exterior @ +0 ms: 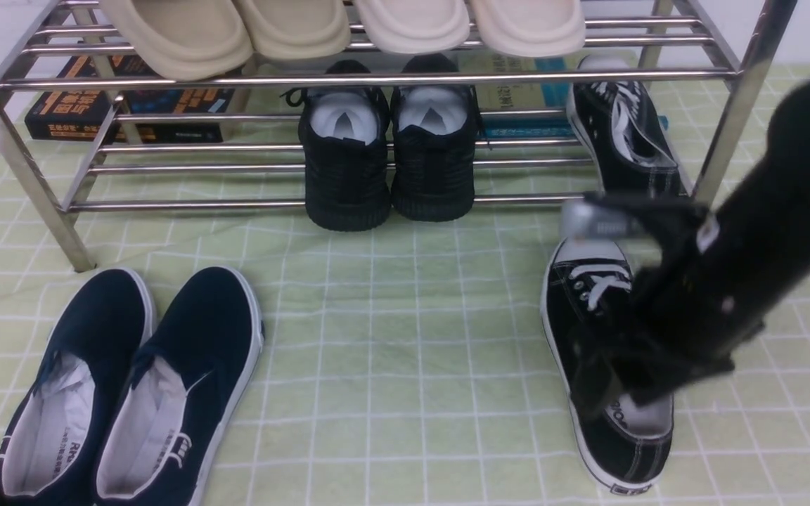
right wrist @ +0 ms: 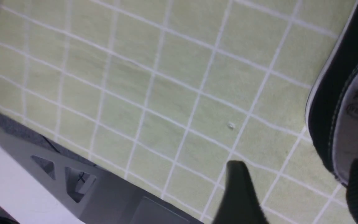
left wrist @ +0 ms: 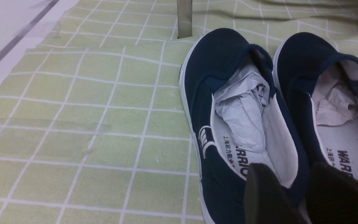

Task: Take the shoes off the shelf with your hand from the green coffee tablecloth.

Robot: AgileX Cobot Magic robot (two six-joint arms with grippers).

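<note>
My right arm (exterior: 763, 267), thick, black and blurred, slants down from the right edge of the front view towards the middle of the cloth. My right fingers (right wrist: 238, 193) are spread wide and pinch nothing. One hangs over the bare cloth and the other over the heel opening of the first canvas sneaker (exterior: 588, 288).

That sneaker lies flat on the tablecloth (exterior: 405, 351), toe pointing at the shelf (exterior: 377, 77). It is black canvas with white laces, a white rubber toe cap, a white-edged sole and a grey insole with a printed oval mark. The second canvas sneaker (exterior: 619, 133) rests tilted on the shelf's lower tier, at its right end.

My left fingers (left wrist: 266, 193), dark and blunt, are spread too and hold nothing. They hover over the heels of the navy slip-ons (exterior: 131, 393), whose white linings are stuffed with crumpled paper.

The shelf is shiny round steel tubing with two tiers of horizontal bars on slanted legs. Black knit sneakers (exterior: 391, 161) sit mid-lower tier, and beige slippers (exterior: 292, 28) sit upright on the top tier.

The tablecloth is pale green with a grid of thin white lines, slightly wrinkled. The white desk (left wrist: 2, 28) shows past its edge.
</note>
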